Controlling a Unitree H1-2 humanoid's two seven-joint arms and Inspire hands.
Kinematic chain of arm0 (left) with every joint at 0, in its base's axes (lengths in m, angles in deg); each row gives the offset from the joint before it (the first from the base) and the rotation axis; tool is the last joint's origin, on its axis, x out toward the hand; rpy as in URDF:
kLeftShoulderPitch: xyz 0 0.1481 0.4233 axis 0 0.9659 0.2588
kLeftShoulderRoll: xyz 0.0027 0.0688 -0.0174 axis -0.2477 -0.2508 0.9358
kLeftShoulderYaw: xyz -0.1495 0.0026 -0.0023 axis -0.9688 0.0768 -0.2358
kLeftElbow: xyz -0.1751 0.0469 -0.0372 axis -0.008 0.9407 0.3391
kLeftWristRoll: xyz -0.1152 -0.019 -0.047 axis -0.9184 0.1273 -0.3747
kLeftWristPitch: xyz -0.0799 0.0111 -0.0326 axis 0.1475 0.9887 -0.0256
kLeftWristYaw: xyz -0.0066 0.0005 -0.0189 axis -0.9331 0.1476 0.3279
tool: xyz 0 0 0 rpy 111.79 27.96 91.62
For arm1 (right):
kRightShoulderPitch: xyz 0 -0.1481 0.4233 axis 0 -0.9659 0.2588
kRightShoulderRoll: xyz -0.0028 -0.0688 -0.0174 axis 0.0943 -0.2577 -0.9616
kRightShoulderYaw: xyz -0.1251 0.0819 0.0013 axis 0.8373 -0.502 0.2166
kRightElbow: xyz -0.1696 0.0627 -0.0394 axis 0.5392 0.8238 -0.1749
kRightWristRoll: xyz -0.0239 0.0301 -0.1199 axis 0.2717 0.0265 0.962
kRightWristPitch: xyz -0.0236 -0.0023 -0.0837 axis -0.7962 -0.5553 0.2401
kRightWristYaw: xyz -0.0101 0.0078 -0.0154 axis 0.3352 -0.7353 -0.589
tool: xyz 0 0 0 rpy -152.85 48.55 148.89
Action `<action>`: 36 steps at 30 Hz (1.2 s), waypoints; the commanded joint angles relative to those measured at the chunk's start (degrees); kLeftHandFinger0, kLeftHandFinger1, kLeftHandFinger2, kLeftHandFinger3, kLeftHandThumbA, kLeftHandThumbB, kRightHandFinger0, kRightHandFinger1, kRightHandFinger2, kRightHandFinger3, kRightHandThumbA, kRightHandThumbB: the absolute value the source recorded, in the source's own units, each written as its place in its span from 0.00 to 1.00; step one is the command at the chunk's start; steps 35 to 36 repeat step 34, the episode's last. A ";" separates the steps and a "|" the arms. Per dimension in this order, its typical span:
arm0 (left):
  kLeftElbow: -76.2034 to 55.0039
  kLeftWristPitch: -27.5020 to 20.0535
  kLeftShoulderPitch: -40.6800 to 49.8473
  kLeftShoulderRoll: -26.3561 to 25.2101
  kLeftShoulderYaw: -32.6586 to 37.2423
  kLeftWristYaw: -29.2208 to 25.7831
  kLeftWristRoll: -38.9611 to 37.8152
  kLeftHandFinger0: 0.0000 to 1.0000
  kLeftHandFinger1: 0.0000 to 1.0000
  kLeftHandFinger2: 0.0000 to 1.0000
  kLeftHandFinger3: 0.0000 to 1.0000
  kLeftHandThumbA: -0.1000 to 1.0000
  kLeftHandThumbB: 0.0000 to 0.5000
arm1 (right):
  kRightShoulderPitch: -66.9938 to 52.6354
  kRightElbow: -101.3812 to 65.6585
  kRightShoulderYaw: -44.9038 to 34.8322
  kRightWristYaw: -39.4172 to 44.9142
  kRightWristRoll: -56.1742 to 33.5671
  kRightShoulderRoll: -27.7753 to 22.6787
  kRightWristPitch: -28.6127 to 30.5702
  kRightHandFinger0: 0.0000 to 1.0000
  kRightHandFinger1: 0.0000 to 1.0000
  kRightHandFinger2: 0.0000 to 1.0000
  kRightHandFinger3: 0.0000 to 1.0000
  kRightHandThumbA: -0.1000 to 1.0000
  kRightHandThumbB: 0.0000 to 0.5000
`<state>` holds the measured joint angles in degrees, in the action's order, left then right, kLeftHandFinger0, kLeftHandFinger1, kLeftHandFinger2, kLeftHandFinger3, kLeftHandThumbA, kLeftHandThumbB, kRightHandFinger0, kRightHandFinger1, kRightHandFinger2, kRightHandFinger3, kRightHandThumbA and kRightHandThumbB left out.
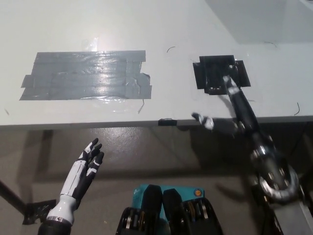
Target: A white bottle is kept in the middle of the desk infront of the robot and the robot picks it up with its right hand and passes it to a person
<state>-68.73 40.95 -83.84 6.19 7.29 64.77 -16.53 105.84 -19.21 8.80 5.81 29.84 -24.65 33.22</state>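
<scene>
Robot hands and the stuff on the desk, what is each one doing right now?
right hand: open, holding nothing, at the desk's front edge
left hand: open, resting low, below the desk
grey tape patch: stuck flat on the desk
black tape patch: stuck flat, nothing on it
desk: no bottle in view

Black right hand (229,117) blurred at the desk's (161,24) front edge, fingers spread, nothing held; forearm cut off at the bottom right corner. White left hand (88,164) below the desk edge, open, its arm cropped by the lower border. Desk cut off by the top, left and right edges. Dark object (34,211) on the floor at lower left, partly cropped, too dim to identify. Thin dark wisps (296,108) on the desk, too small to identify.
</scene>
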 commanded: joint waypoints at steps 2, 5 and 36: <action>-1.74 -2.92 -0.41 -0.32 -0.33 -0.49 0.20 0.90 1.00 1.00 1.00 0.89 0.06 | -9.30 -15.37 -2.77 3.12 -6.81 -2.61 3.00 1.00 1.00 1.00 1.00 0.92 0.80; -1.32 -3.47 -0.22 -0.35 -0.24 -0.44 0.24 0.90 1.00 1.00 1.00 0.89 0.08 | -11.14 -12.57 -3.32 3.23 -7.38 -2.55 4.11 1.00 1.00 1.00 1.00 1.00 0.81; -1.38 -3.03 1.42 0.07 0.17 -0.25 0.38 0.90 1.00 1.00 1.00 0.89 0.09 | -12.11 9.11 -3.70 4.77 -7.26 -1.56 11.59 1.00 1.00 1.00 1.00 0.96 0.64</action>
